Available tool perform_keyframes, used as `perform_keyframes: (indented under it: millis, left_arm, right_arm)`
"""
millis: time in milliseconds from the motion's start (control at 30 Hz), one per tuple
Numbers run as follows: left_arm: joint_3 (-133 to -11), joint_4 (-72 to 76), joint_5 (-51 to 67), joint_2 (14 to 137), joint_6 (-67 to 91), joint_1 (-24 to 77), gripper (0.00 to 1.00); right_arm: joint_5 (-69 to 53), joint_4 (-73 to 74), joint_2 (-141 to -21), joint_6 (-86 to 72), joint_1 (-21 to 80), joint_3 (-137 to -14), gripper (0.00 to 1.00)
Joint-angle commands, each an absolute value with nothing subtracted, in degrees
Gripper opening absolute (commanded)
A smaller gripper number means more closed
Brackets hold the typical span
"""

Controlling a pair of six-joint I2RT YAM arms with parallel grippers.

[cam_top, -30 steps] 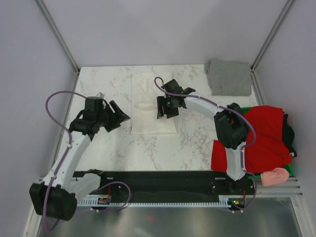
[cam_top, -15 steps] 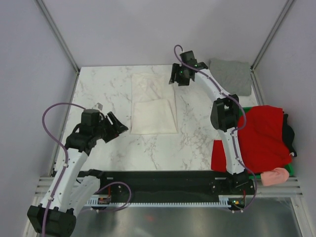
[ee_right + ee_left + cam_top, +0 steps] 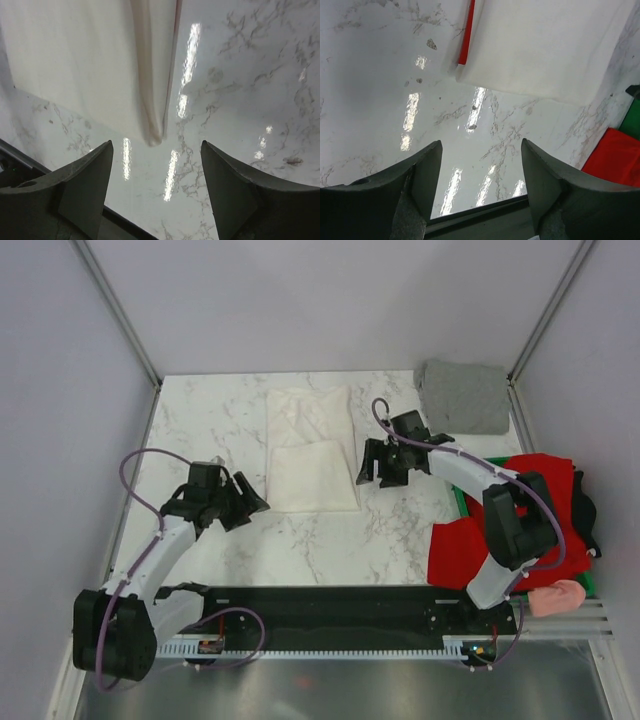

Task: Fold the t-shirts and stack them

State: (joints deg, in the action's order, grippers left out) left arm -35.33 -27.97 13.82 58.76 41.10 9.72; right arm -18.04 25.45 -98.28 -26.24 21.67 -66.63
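A marble tabletop [image 3: 210, 420] is seen from above: the white t-shirt [image 3: 312, 448] is laid at its middle, the grey folded square [image 3: 463, 397] at the far right corner. The left end effector [image 3: 250, 502] and right end effector [image 3: 372, 465] are held beside the shirt, one on each side. In the left wrist view the jaws are spread wide — nothing is held; in the right wrist view likewise.

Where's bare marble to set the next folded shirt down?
Far-left marble, between the white t-shirt and left wall, is bare; so is the near strip in front of it. Crowded at right: grey folded shirt, red t-shirt, right gripper.
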Motion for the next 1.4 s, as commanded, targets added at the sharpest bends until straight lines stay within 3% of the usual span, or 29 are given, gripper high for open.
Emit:
perform_keyframes:
  millis: [0,133,333,567,667,933,1233,1367]
  left_arm:
    - [-34.02,-17.16,15.47,62.13,41.48,9.58,0.73]
    - [-31.74,-11.54,15.47,65.21,42.19,9.58,0.74]
    - [-29.18,-6.6,14.86,68.55,42.72,9.58,0.74]
    - [-27.69,-2.12,13.62,73.64,43.15,9.58,0.69]
    - [-27.42,-0.18,13.8,76.71,43.77,9.58,0.63]
    - [-26.72,3.34,14.5,78.75,44.21,9.58,0.57]
    - [-26.46,4.22,14.06,78.84,44.91,9.58,0.31]
    - [-27.24,4.75,14.41,80.15,45.09,9.67,0.21]
  right_arm:
    - [-22.85,16.19,-94.32,-27.94,22.75,-58.13,0.79]
    - [-23.99,9.59,-93.16,-30.23,25.04,-50.65,0.77]
    - [-23.73,4.84,-97.38,-31.11,25.84,-48.69,0.73]
    - [-23.82,2.73,-101.86,-31.29,25.84,-48.52,0.57]
    - [-23.73,1.94,-102.92,-31.55,25.93,-48.17,0.44]
    - [-23.64,1.14,-103.53,-31.99,25.93,-47.2,0.37]
    - [-23.99,0.79,-103.8,-32.69,25.93,-47.11,0.21]
    - [-24.52,0.79,-103.62,-32.78,25.93,-47.2,0.08]
